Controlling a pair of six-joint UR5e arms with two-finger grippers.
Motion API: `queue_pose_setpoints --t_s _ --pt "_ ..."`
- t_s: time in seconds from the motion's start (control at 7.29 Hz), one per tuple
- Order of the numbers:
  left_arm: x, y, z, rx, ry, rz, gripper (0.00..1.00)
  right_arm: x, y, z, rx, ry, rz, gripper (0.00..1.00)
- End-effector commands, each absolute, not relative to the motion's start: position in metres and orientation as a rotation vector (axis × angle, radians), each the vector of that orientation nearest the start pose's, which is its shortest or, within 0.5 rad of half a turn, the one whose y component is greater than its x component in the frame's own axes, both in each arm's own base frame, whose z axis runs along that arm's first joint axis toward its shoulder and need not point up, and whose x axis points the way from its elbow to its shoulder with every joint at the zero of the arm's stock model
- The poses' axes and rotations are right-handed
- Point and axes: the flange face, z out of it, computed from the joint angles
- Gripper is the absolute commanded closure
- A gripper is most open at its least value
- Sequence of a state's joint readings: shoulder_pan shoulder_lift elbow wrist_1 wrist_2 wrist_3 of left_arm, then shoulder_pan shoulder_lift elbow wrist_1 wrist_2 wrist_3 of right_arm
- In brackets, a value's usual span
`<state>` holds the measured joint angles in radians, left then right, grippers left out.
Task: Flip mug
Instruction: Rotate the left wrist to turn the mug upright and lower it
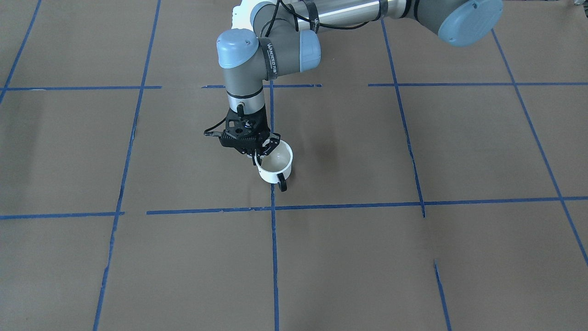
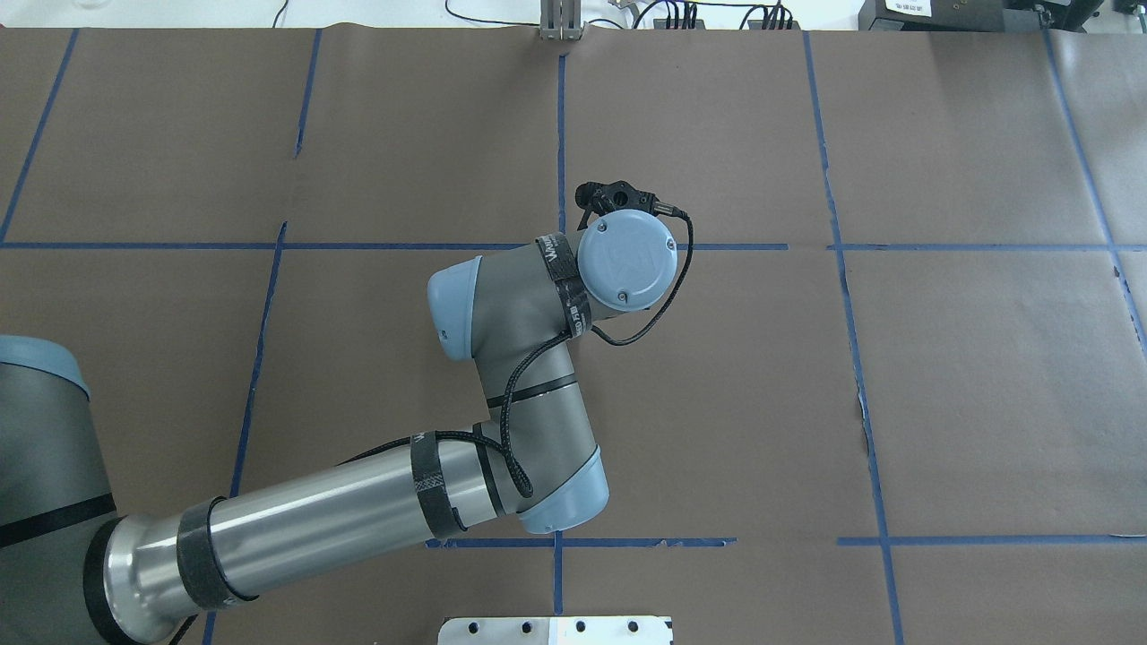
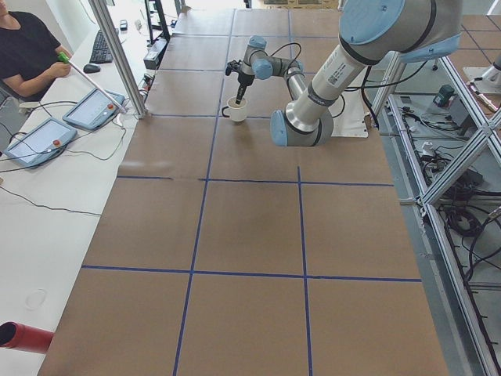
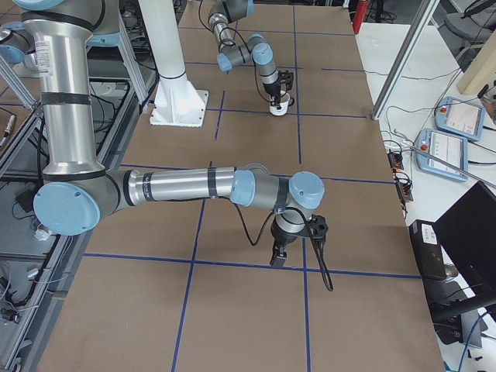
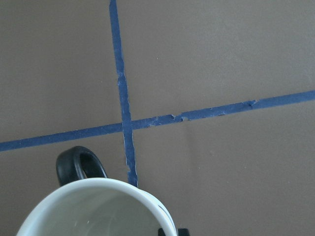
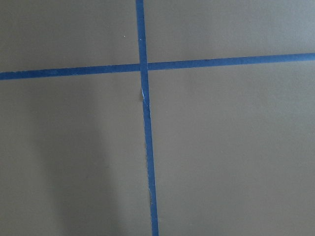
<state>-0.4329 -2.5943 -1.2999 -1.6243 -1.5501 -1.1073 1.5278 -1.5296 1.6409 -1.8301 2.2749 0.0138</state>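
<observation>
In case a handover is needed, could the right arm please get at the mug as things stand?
Probably not readily: the fingers of the left gripper straddle the rim of the mug, and the right gripper hangs far from it.

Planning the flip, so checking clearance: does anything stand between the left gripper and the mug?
Nothing visible does. The left gripper is right at the rim of the mug, opposite its handle; its jaws grip it.

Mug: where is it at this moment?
In the front-facing view the mug stands opening-up near the table's middle, on a blue tape line, just on the robot's side of a tape crossing. The left gripper is clamped on its rim.
</observation>
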Motion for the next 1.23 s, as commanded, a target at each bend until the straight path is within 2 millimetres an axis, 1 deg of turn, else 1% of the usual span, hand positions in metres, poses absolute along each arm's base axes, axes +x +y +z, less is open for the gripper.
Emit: queue_pose_setpoints --t_s 0.0,0.14,0.27,0.41,0.55,0.69,0.82,0.96,1.1 --pt "0.659 -0.453 0.111 0.366 0.730 0.021 0.29 0.048 -0.497 0.634 -0.162 -0.698 0.024 0.00" --pt "0.659 -0.453 0.111 0.365 0.730 0.018 0.00 0.048 -0.497 0.634 -0.162 -0.698 0.024 0.00" --pt "0.659 -0.453 0.110 0.362 0.733 0.015 0.00 0.048 -0.497 0.634 -0.162 -0.698 0.024 0.00" --pt "0.655 -0.453 0.106 0.368 0.740 0.013 0.00 0.048 -0.497 0.634 -0.162 -0.698 0.024 0.00" --pt "0.647 -0.455 0.098 0.378 0.752 0.015 0.00 0.048 -0.497 0.634 -0.162 -0.698 0.024 0.00" --pt "0.632 -0.462 0.088 0.397 0.763 0.006 0.00 0.048 -0.497 0.634 -0.162 -0.698 0.024 0.00" --pt "0.616 -0.468 0.079 0.420 0.753 0.033 0.00 0.048 -0.497 0.633 -0.161 -0.698 0.024 0.00" --pt "0.585 -0.477 0.064 0.437 0.750 0.060 0.00 0.048 -0.497 0.633 -0.161 -0.698 0.024 0.00" --pt "0.548 -0.488 0.064 0.447 0.762 0.124 0.00 0.048 -0.497 0.634 -0.162 -0.698 0.024 0.00"
